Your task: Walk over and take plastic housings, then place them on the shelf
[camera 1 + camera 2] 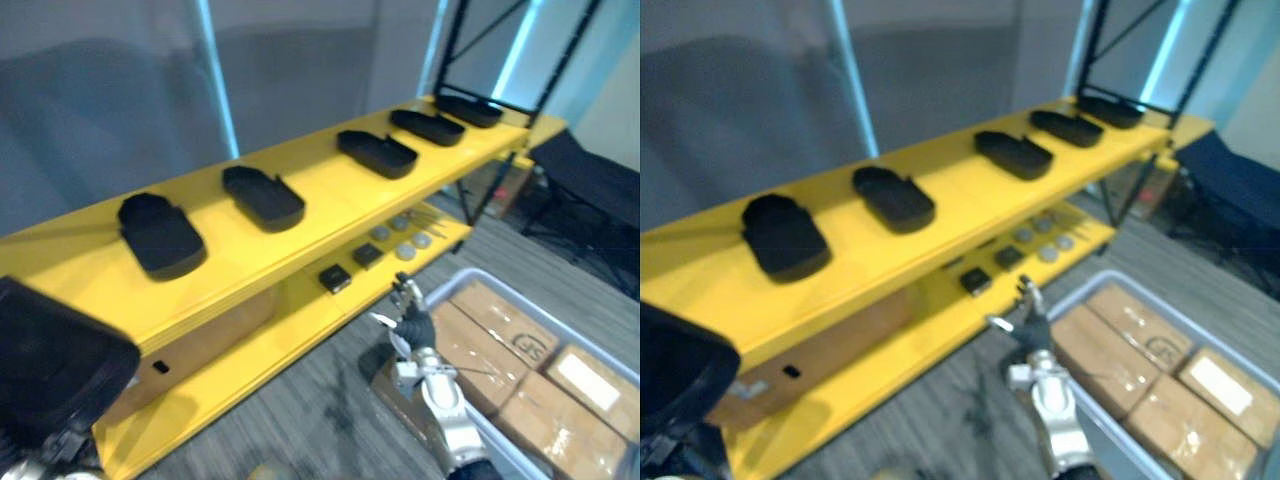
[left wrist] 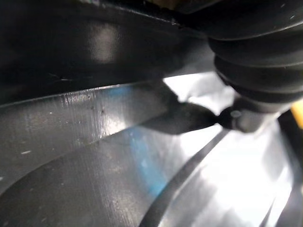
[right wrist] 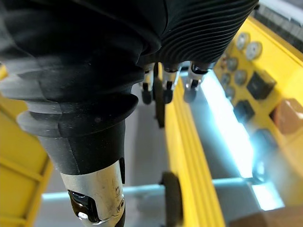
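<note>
Several black plastic housings lie in a row on the top board of the yellow shelf point(image 1: 330, 205): the nearest point(image 1: 160, 235), then another point(image 1: 263, 195), a third point(image 1: 377, 152) and more toward the far end. One more black housing point(image 1: 55, 370) is held up close at the lower left. In the left wrist view its dark surface point(image 2: 94, 47) lies against my left hand point(image 2: 187, 119), whose thumb presses on it. My right hand point(image 1: 413, 328) hangs low in front of the shelf's lower board, fingers point(image 3: 165, 90) straight and holding nothing.
The lower yellow board carries small black blocks point(image 1: 335, 278) and grey round discs point(image 1: 405, 240). A grey bin point(image 1: 470, 275) with cardboard boxes point(image 1: 500, 340) stands on the floor at the right. A black chair point(image 1: 590, 190) stands past the shelf's far end.
</note>
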